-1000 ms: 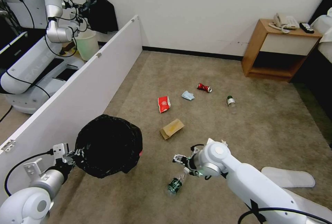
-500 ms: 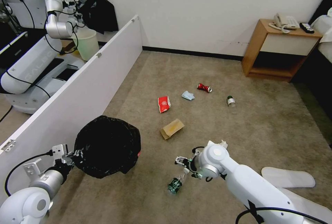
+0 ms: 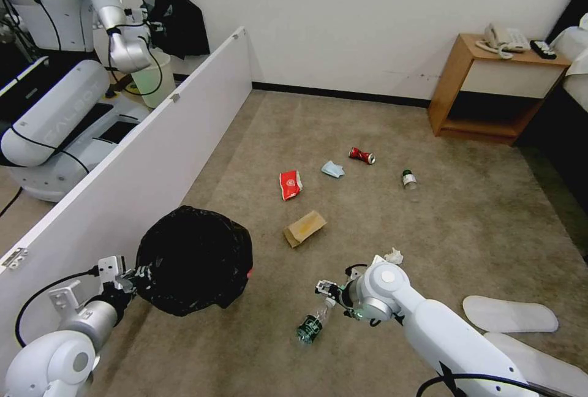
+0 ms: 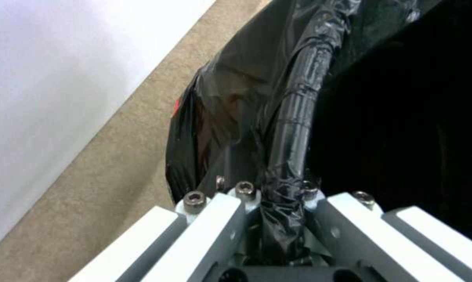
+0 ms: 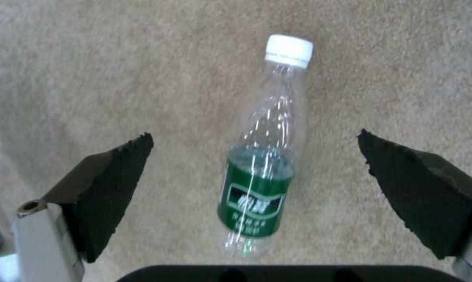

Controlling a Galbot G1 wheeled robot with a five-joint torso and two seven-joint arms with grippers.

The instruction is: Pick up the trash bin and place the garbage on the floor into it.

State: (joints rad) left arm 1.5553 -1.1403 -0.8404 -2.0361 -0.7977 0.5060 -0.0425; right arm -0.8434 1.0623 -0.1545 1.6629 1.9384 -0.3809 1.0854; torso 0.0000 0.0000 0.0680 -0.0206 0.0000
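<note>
The trash bin (image 3: 193,259), red with a crinkly black bag over it, hangs tilted just above the floor (image 3: 343,121) at the near left. My left gripper (image 3: 131,277) is shut on its bagged rim (image 4: 293,117). My right gripper (image 3: 327,291) is open just over a clear green-labelled bottle (image 3: 312,323) lying on the carpet. In the right wrist view the bottle (image 5: 262,156) lies between the two black pads (image 5: 110,184), untouched. Other garbage lies farther out: cardboard piece (image 3: 304,228), red carton (image 3: 290,184), face mask (image 3: 332,169), crushed can (image 3: 361,155), second bottle (image 3: 409,180), tissue wad (image 3: 392,256), slippers (image 3: 509,314).
A long white partition (image 3: 141,164) runs along the left, close beside the bin. Behind it stand another robot (image 3: 61,103) and a pale bucket (image 3: 150,78). A wooden nightstand (image 3: 490,84) with a phone sits against the far wall at right.
My right gripper has dropped slightly closer to the bottle, and the tissue wad now shows behind the arm. The bin has barely shifted. The other robot's arm behind the partition has moved.
</note>
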